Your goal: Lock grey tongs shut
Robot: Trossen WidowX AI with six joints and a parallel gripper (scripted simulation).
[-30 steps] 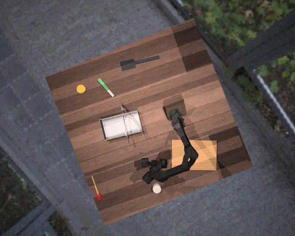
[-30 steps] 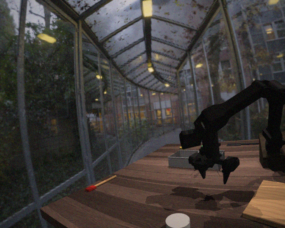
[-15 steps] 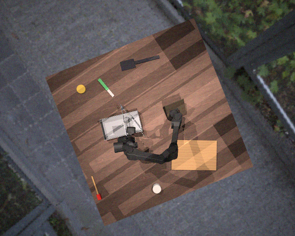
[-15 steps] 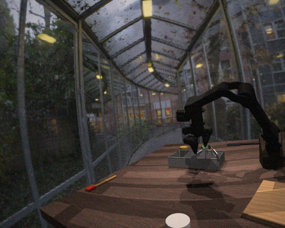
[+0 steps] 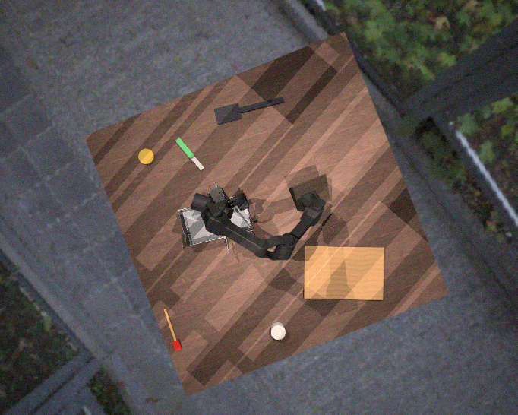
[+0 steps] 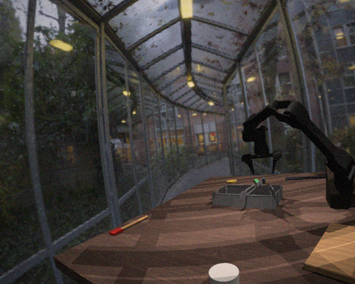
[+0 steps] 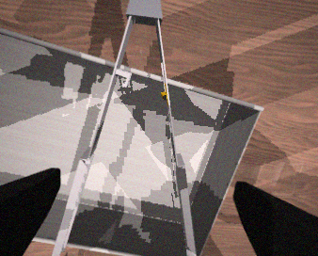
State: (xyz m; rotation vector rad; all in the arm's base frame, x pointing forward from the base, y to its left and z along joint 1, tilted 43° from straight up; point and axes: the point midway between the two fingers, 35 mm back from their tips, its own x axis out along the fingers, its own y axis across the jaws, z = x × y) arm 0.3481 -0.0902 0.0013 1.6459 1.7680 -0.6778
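The grey tongs [image 5: 228,245] [image 6: 244,194] [image 7: 145,10] lie open across the roasting tin [image 5: 196,224] [image 6: 230,201] [image 7: 38,118]. In the wrist view their hinge block is at the top, beyond the tin's rim, and the two arms spread apart downward; the tips are out of frame. My gripper [image 5: 220,203] [image 6: 263,173] [image 7: 150,183] is open and empty, above the tin and tongs, fingers pointing down. In the wrist view its fingertips show outside both tong arms. The arm hides part of the tongs in the top view. The wooden board [image 5: 367,259] [image 6: 334,251] carries nothing.
A white cylinder [image 5: 278,331] [image 6: 224,272] stands near the table edge. A red-headed brush [image 5: 177,344] [image 6: 115,231] lies at another edge. A yellow disc [image 5: 146,156] [image 6: 231,181], a green-handled tool [image 5: 185,148] [image 6: 256,180] and a dark spatula [image 5: 227,113] lie beyond the tin.
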